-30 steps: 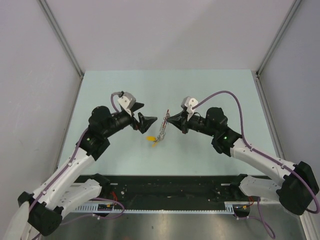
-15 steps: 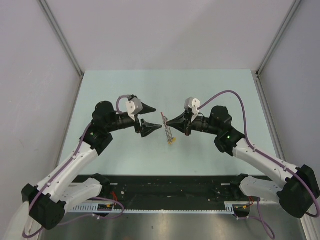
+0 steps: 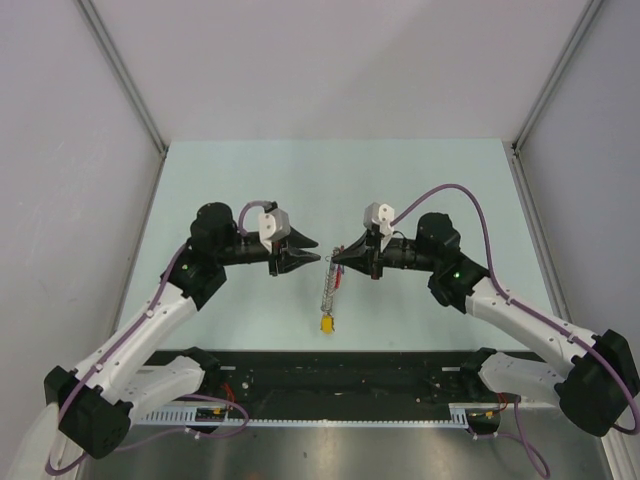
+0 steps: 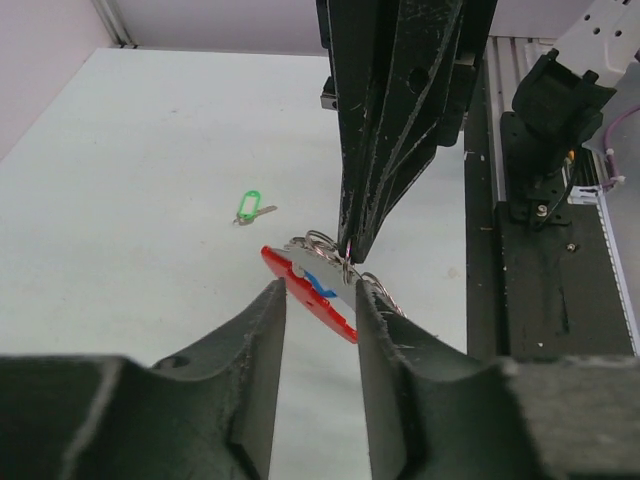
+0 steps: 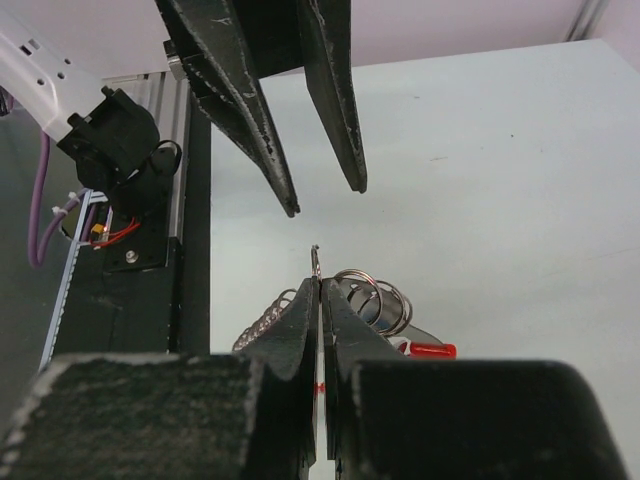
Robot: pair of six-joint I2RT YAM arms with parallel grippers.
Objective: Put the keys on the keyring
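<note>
My right gripper (image 3: pixel 335 257) is shut on a wire ring of the keyring (image 3: pixel 327 292), which hangs from its tip above the table with a yellow tag (image 3: pixel 327 323) at the low end. In the right wrist view the right gripper (image 5: pixel 320 282) pinches that ring, with several silvery loops (image 5: pixel 372 296) and a red segment (image 5: pixel 432 350) beside it. My left gripper (image 3: pixel 317 252) faces it, tips close to the ring, open with a narrow gap. In the left wrist view the left gripper (image 4: pixel 318 290) has the red segment (image 4: pixel 305 290), with a blue bit, just beyond its tips. A green key (image 4: pixel 248 208) lies on the table.
The pale green table (image 3: pixel 400 180) is walled in by grey panels at left, right and back. A black rail with cables (image 3: pixel 340 385) runs along the near edge, also seen as a rail (image 4: pixel 530 250) to the right of the keyring in the left wrist view.
The left gripper's jaws have narrowed a lot and moved in toward the right gripper's tip. The keyring has swung and now hangs lower, yellow tag toward the near edge.
</note>
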